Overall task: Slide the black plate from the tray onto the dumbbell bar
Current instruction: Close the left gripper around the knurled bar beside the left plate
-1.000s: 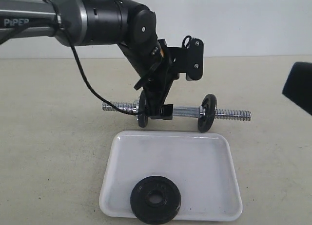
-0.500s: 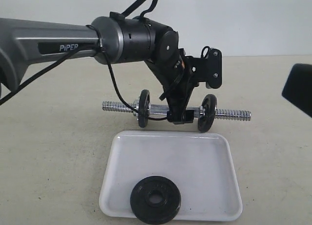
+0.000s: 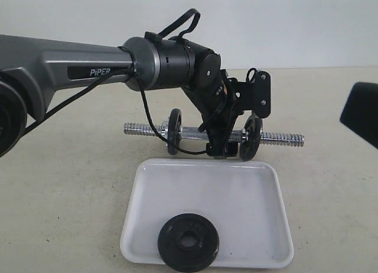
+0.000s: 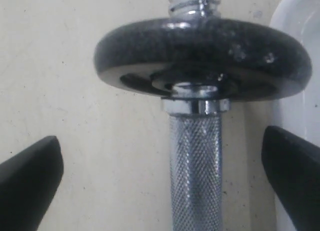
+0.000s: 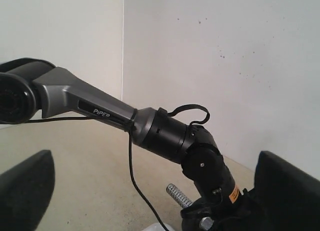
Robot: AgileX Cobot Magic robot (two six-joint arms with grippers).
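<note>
Beige bench (image 3: pixel 59 196): dumbbell bar (image 3: pixel 277 139) runs 9 to 3 o'clock; black plate (image 3: pixel 188 242) lies flat at 6 o'clock in the tray (image 3: pixel 260 190); left gripper (image 4: pixel 162 166) and right gripper (image 5: pixel 157 191) gape wide.

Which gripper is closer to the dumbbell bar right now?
Left. The left gripper straddles the bar, with an open jaw on either side of its grip. The right gripper hangs off to the right, well clear of it.

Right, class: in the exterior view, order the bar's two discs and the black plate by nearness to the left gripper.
1. Right disc, on the bar beside the left gripper.
2. Left disc, farther along the bar.
3. Black plate, in the tray, nearest the camera.
</note>
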